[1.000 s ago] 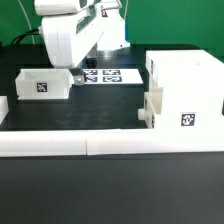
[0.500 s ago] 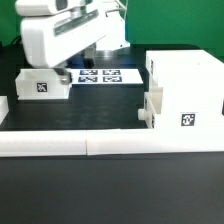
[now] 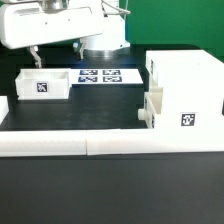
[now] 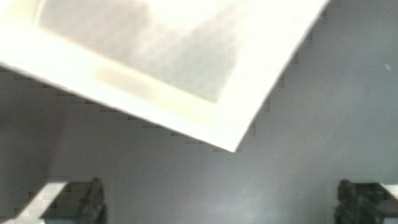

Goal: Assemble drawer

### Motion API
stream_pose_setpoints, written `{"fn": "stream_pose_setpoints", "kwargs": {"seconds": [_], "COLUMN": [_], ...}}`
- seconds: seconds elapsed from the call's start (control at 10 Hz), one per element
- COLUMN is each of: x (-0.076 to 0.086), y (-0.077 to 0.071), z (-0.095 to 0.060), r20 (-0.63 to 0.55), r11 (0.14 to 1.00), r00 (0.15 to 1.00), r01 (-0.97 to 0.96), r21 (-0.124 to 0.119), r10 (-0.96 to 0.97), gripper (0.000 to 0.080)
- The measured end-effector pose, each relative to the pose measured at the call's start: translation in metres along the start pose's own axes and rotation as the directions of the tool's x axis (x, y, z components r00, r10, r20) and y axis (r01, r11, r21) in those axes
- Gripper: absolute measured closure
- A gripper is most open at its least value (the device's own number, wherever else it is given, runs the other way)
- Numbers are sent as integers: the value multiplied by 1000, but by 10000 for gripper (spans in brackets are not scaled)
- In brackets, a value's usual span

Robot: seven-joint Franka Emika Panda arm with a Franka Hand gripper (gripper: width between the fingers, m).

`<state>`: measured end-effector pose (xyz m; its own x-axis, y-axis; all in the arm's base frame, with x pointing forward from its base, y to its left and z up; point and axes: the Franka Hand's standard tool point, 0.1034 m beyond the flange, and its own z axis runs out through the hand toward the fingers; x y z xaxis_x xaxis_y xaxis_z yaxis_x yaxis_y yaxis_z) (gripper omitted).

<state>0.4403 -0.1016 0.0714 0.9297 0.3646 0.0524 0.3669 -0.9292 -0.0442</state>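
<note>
Hovering near a corner of the small tray (image 3: 42, 85) on the exterior view's left, the tool (image 4: 217, 198) stands wide and empty; the shell (image 3: 186, 88) sits well apart on the tabletop (image 3: 105, 112). Descending off-centre could land the tool on the tray's rim and shove it askew.

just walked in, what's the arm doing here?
The Panda's gripper hangs open and empty near the small white tray at the exterior view's left, not touching it. The tall drawer shell stands at the exterior view's right, apart from that tray, with the marker board between them. The tray is not yet in the shell.
</note>
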Motion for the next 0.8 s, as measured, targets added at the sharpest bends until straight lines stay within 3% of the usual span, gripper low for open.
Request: {"fn": "stream_pose_setpoints", "kwargs": {"seconds": [0.5, 0.8], "x": [1, -13], "y": [-2, -13], "z": [1, 21], "r20": [-2, -12], "r11": [967, 961], "r00": [967, 961], "r01": [-254, -275], "r21": [7, -26], "r10": [255, 275], "gripper": [150, 150]}}
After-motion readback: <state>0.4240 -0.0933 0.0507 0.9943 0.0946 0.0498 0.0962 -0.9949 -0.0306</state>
